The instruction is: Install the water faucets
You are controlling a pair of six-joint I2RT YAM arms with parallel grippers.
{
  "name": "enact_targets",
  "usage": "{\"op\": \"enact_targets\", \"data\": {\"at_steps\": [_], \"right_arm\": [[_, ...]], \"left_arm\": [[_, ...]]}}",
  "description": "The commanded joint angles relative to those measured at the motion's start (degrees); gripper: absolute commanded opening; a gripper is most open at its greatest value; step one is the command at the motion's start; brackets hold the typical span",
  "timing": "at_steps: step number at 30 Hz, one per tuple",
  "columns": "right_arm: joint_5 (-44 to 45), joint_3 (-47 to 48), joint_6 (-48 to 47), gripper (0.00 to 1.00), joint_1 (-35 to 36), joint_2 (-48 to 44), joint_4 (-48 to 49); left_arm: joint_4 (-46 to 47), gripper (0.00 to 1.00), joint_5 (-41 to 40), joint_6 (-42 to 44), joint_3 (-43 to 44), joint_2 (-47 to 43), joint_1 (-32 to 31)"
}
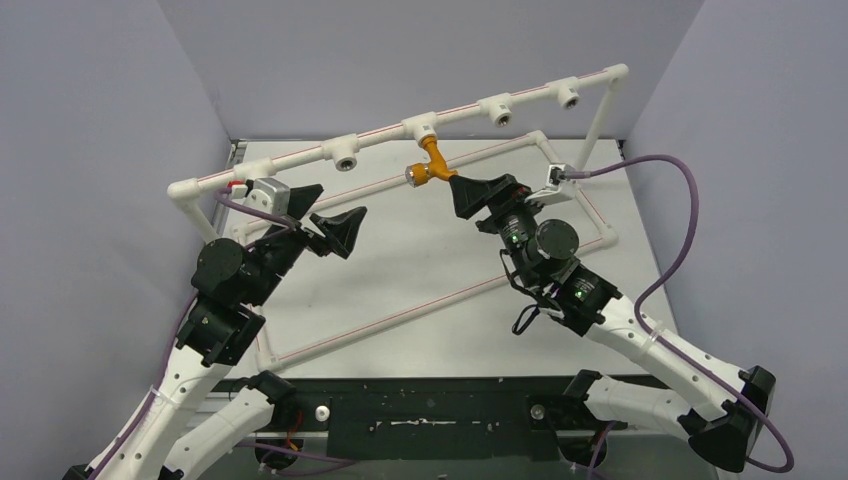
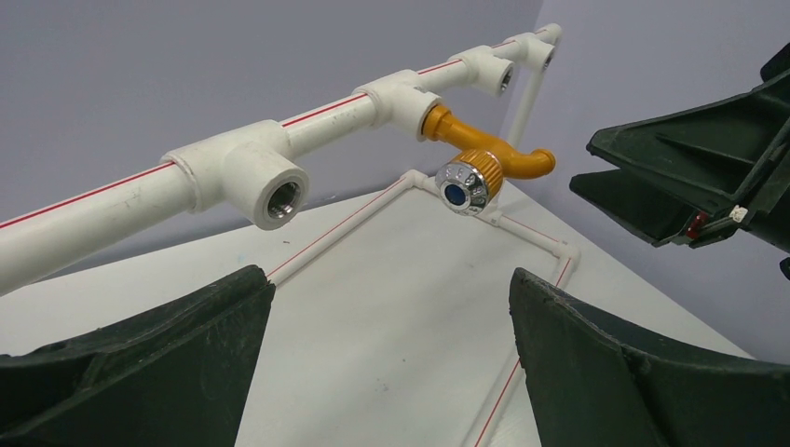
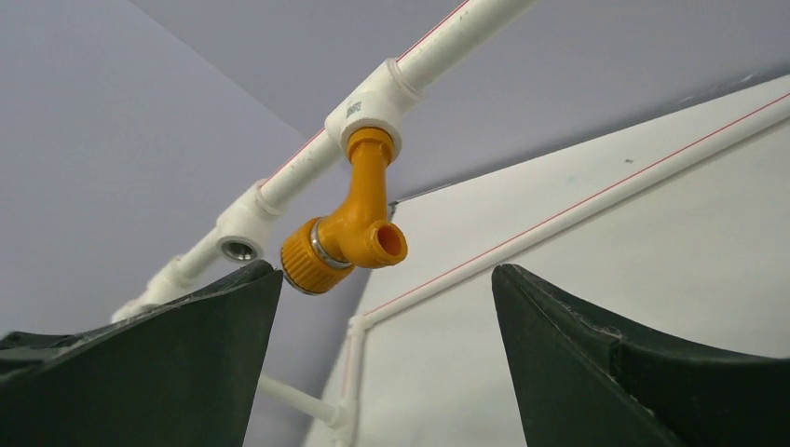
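The orange tap [image 1: 432,163] is hanging from a white tee socket [image 1: 424,127] on the raised pipe rail [image 1: 290,153] at the far side of the desk [image 1: 400,275]. It is sitting in the second socket from the left of the four along that rail. Its neck is running up into the socket mouth, its silvery round end is pointing toward the left arm, and its bent spout is curving away to the other side.

The right pincer [image 1: 462,190] is hovering just beside the tap with its fingers spread wide. From the right wrist camera the tap [image 3: 349,223] is showing just above the gap of that pincer [image 3: 387,272], near the left fingertip, and neither finger is touching it. The left wrist camera is also showing a gap between the tap [image 2: 480,163] and the right pincer [image 2: 596,172].

The left pincer [image 1: 338,232] is hanging to the left, well apart from the tap, and it is gaping wide [image 2: 391,279] and holding nothing. It is facing the neighbouring socket [image 2: 270,191], whose threaded mouth is standing open.

A lower white pipe loop [image 1: 400,305] with a thin red stripe is lying flat on the desk
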Motion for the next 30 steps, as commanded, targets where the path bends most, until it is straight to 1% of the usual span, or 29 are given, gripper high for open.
{"op": "enact_targets", "data": {"at_steps": [1, 5, 9, 13, 16, 18, 21, 23, 27, 30], "right_arm": [[-2.48, 3.92, -20.29, 0.86, -0.39, -1.78, 0.42], [-9.69, 5.79, -38.11, 0.87, -0.39, -1.57, 0.38], [-14.76, 9.42, -54.06, 0.89, -0.38, -0.23, -4.01], [-21.70, 9.44, -73.91, 0.90, -0.21, -0.89, -7.17], [-24.36, 9.36, -85.62, 0.91, -0.06, -1.10, -9.51], [-23.48, 8.63, -92.84, 0.92, 0.48, -0.84, -9.56], [-17.92, 5.73, -106.52, 0.94, 2.08, -0.47, -6.71], [-14.18, 4.47, -113.37, 0.96, 2.72, 0.58, -5.08], [-9.06, 4.77, -122.51, 0.98, 4.04, 4.62, -4.82], [-6.52, 3.78, -127.84, 0.99, 5.02, 6.55, 0.03]], "left_arm": [[1.44, 0.97, -0.26, 0.43, 2.08, -0.41, -0.18], [1.52, 0.97, -0.27, 0.43, 2.03, -0.44, -0.21], [1.52, 0.97, -0.18, 0.46, 2.02, -0.45, -0.26], [1.52, 0.97, 0.00, 0.46, 2.02, -0.31, -0.26], [1.44, 0.97, -0.23, 0.46, 2.10, -0.19, -0.26], [1.44, 0.97, -0.26, 0.46, 2.15, -0.17, -0.26], [1.44, 0.97, -0.18, 0.46, 2.06, -0.10, -0.26], [1.44, 0.97, 0.02, 0.37, 2.03, 0.06, -0.35], [1.36, 0.97, 0.25, 0.37, 2.13, 0.42, -0.35], [1.35, 0.97, 0.19, 0.37, 2.17, 0.38, -0.35]]}}
